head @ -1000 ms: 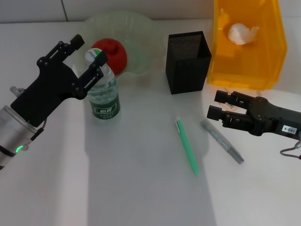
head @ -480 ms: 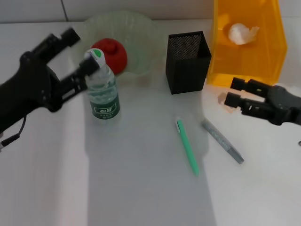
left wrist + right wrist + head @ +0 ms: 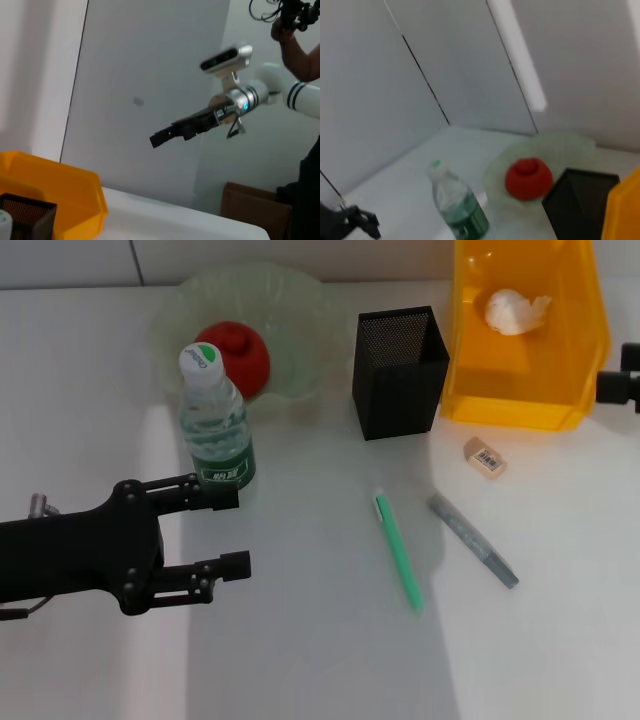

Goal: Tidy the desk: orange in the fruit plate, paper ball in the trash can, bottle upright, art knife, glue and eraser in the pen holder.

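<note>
The bottle (image 3: 215, 425) stands upright in front of the fruit plate (image 3: 300, 300), which holds the orange (image 3: 238, 355). Inside the trash can (image 3: 525, 390) lies the paper ball (image 3: 515, 310). The eraser (image 3: 485, 457) lies on the table just before the trash can. A green art knife (image 3: 400, 550) and a grey glue stick (image 3: 473, 538) lie in front of the pen holder (image 3: 400, 370). My left gripper (image 3: 236, 530) is open and empty, well above the table in front of the bottle. My right gripper (image 3: 618, 372) shows only at the right edge, its fingers apart and off the table.
The right wrist view takes in the bottle (image 3: 460, 207), orange (image 3: 528, 177) and pen holder (image 3: 580, 200). The left wrist view shows my right gripper (image 3: 160, 139) raised in the air above the table, and a person at the far right.
My left gripper left the bottle's cap and moved toward the table's front left. My right gripper pulled back from the eraser to the right edge, uncovering it.
</note>
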{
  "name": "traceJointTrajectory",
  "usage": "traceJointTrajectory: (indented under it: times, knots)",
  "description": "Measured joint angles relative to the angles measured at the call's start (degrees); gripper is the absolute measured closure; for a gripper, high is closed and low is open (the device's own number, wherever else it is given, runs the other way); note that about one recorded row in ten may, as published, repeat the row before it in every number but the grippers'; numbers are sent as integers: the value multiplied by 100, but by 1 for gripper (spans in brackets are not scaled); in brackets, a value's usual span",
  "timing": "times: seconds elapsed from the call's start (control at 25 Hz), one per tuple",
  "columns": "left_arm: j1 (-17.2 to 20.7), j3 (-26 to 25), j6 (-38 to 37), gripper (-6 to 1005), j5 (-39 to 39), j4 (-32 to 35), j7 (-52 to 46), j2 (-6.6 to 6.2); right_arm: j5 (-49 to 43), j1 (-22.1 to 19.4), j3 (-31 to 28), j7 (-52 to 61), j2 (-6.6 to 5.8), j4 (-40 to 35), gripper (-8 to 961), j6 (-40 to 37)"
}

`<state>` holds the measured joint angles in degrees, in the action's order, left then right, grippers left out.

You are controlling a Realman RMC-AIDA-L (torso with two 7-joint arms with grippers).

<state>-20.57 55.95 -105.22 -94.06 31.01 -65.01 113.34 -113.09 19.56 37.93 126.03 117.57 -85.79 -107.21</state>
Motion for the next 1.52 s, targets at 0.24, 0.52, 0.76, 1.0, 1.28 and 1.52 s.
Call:
traceJointTrajectory:
  times: [0.24,0.52,0.76,1.0,1.28,1.52]
  knots:
    - [-38,27,160,271,-179,9,-32,22,-2322,667,1541,1793,62,-1954,106,-496]
    - [-58,-8,328,271,-331,14,-94,24,-3442,1346,3102,2531,169,-1505,106,-268]
    - [-29,-6,340,271,-363,19,-113,-18,-3464,1910,3800,2815,175,-174,107,588]
    - [6,-5,432,271,-418,19,-117,-86,-3439,2524,4380,2996,193,1254,107,1590]
    - [-19,-4,565,271,-497,7,-117,-83,-3319,2899,4895,3128,212,2168,108,2277]
    - [-56,-5,642,271,-552,-11,-118,-43,-3007,3016,5208,3132,222,2602,108,2660]
